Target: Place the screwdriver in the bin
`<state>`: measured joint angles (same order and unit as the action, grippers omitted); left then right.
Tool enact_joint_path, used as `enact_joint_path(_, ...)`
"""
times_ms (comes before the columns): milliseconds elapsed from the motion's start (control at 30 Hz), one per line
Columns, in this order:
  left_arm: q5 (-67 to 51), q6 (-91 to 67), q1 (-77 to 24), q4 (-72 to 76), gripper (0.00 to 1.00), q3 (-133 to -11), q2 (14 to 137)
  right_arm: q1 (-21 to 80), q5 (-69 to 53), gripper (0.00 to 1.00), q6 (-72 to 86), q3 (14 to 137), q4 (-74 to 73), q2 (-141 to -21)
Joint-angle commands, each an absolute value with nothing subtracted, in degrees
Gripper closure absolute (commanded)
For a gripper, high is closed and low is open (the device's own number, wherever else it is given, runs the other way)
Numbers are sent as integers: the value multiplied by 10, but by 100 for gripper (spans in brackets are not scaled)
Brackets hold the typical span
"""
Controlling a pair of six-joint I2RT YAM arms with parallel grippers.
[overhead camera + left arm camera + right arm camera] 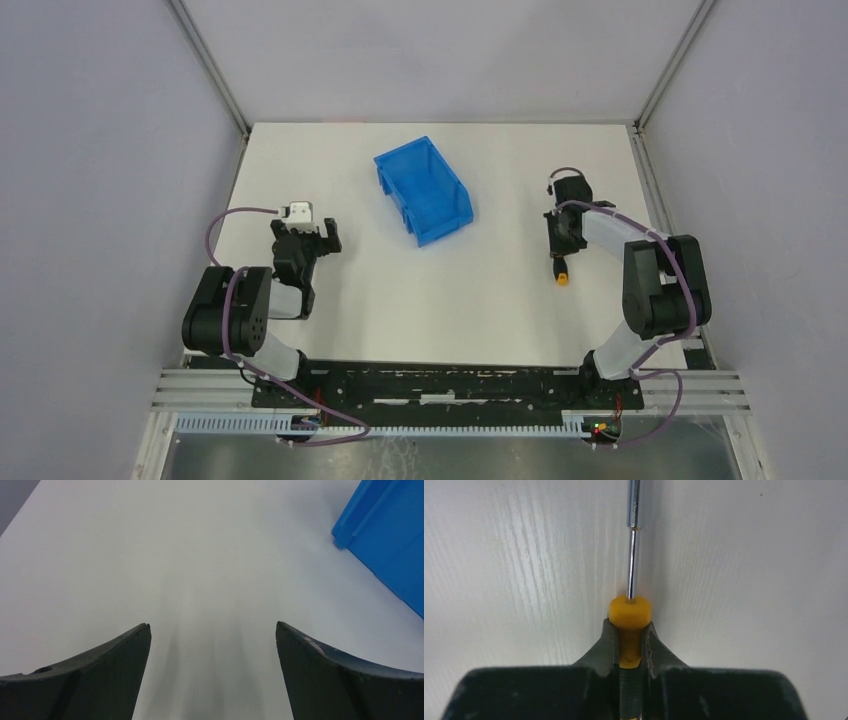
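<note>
The screwdriver (562,268) lies right of centre on the white table, its orange butt toward the near edge. In the right wrist view its silver shaft points away from me, and the orange collar of the screwdriver (630,611) sits just past my fingertips. My right gripper (630,626) is shut on the black-and-orange handle, low over the table; from above the right gripper (561,238) covers the shaft. The blue bin (423,190) stands at the centre back, well left of it. My left gripper (213,625) hangs open over bare table, with a corner of the bin (390,540) to its right.
The left gripper (305,235) is at the left side of the table (470,310), apart from the bin. Grey walls enclose the table on three sides. The arm bases and a metal rail (450,385) run along the near edge.
</note>
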<state>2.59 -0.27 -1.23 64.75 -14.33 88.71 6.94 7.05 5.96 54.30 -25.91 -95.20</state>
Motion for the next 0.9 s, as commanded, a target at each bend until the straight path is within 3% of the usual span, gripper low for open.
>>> enact_joint_path(0, 22, -15, -10, 662, 0, -145, 878, 65, 59, 100, 46, 611, -317, -954)
enact_joint_path(200, 22, -15, -10, 663, 0, -145, 879, 55, 55, 100, 5, 962, -574, -1033)
enact_joint_path(367, 22, -15, -10, 663, 0, -145, 878, 50, 35, 100, 20, 1167, -650, -1108)
enact_joint_path(567, 22, -15, -10, 663, 0, -145, 879, 66, -31, 100, 95, 1178, -539, -1097)
enact_joint_path(767, 22, -15, -10, 662, 0, -145, 879, 244, -26, 100, 98, 1118, -279, -1075)
enact_joint_path(867, 23, -15, -10, 662, 0, -145, 878, 309, 3, 100, 72, 1133, -226, -1111)
